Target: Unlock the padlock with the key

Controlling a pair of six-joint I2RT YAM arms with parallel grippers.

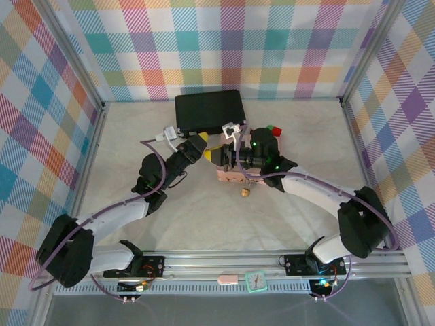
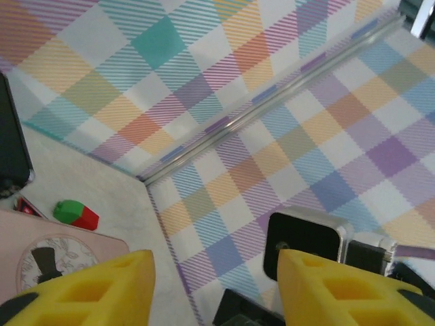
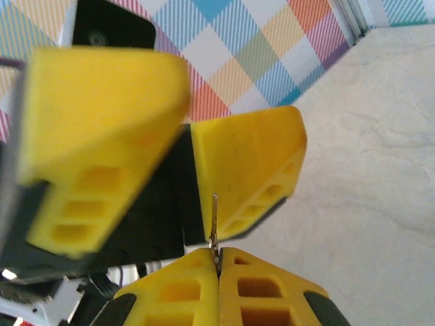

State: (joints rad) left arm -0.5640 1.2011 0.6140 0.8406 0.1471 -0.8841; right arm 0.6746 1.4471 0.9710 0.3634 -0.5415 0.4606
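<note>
Right gripper (image 3: 218, 258) pinched shut on key (image 3: 215, 216), blade up toward left gripper (image 2: 214, 293), whose jaws are wide apart. Likely handover or regrip. Padlock (image 1: 246, 192), probably the brass speck, fastened to near side of box (image 1: 230, 178).

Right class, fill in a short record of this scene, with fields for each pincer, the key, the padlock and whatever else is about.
left pincer: open, nothing between its fingers
right pincer: shut on the key, facing the left pincer
key: thin metal blade, upright between the right pincer's fingertips
padlock: fastened to the near side of the pink box, in neither pincer
other: black case at the back; red and green blocks
</note>
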